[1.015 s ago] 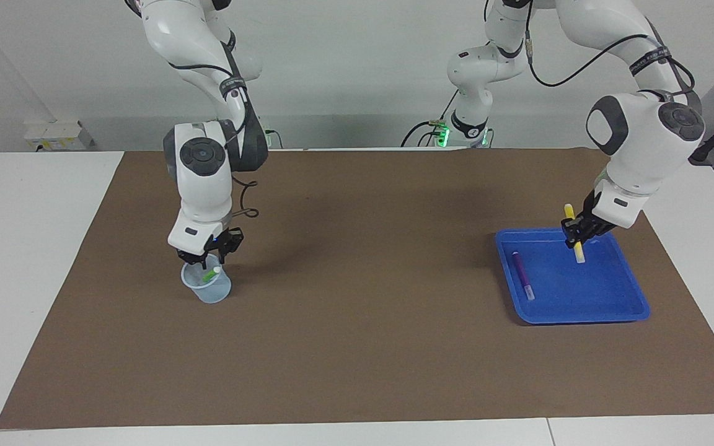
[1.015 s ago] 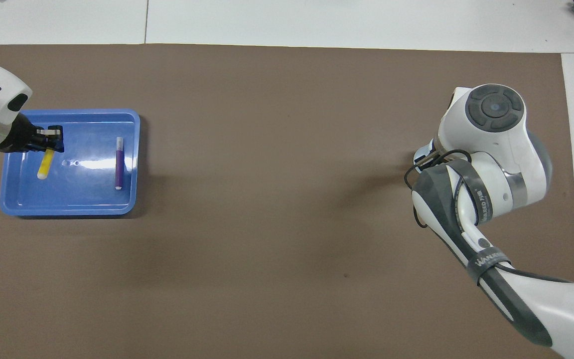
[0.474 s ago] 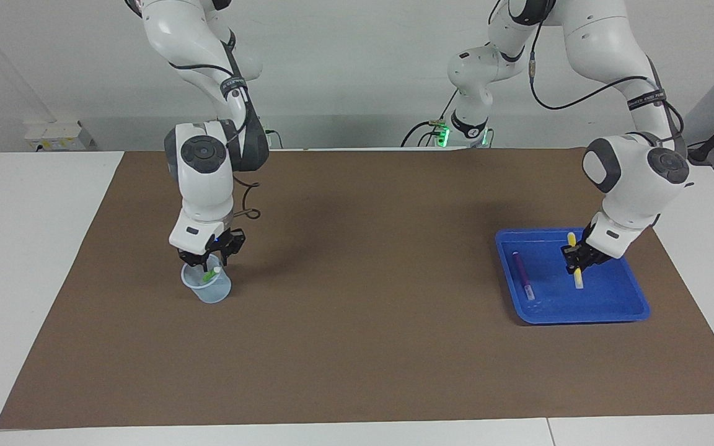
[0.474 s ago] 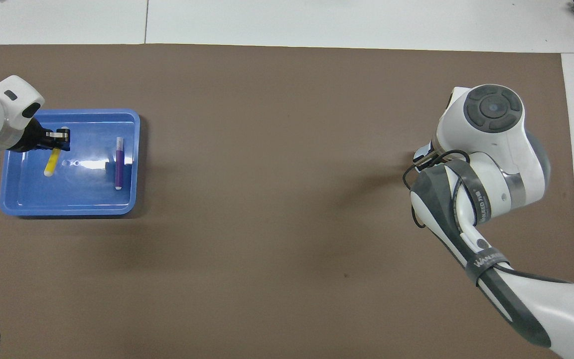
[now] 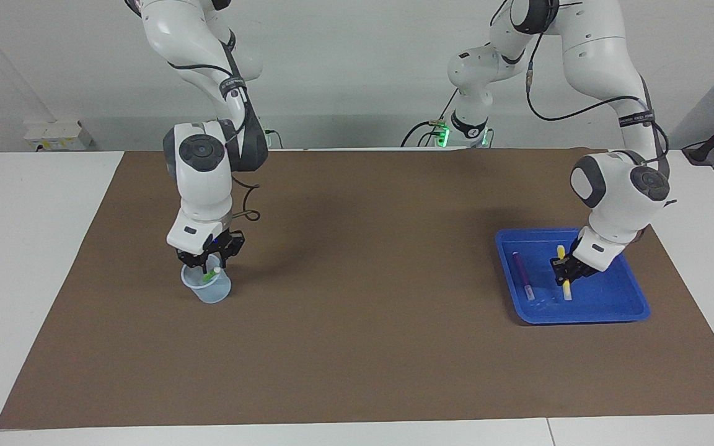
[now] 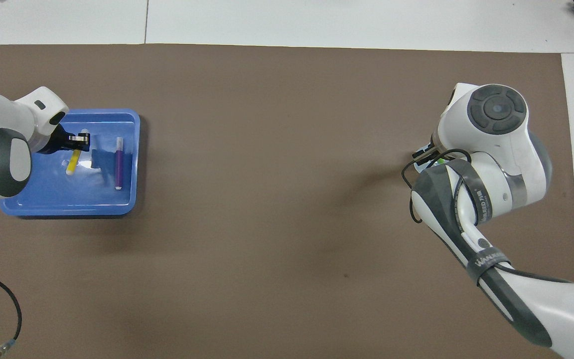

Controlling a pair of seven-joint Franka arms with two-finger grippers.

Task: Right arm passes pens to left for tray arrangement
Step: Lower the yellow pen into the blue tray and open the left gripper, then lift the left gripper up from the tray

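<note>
Over tray [image 5: 636,310], left gripper [image 5: 563,270] grasping yellow pen [image 5: 566,291], right gripper's [image 5: 208,255] grip unclear, cup [image 5: 208,288] partly hidden in overhead view.

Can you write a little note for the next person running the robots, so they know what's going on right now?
Left pincer: shut on the yellow pen, tilted low over the blue tray, its lower tip at or just above the tray floor.
Right pincer: just above the clear cup, at the top of the green pen standing in it; grip unclear.
Purple pen: lying flat in the tray, beside the yellow one.
Done: purple pen placed.
Left: let go of yellow next to purple, then lift green out of the cup, pass it to the left arm, and lay it in the tray.
</note>
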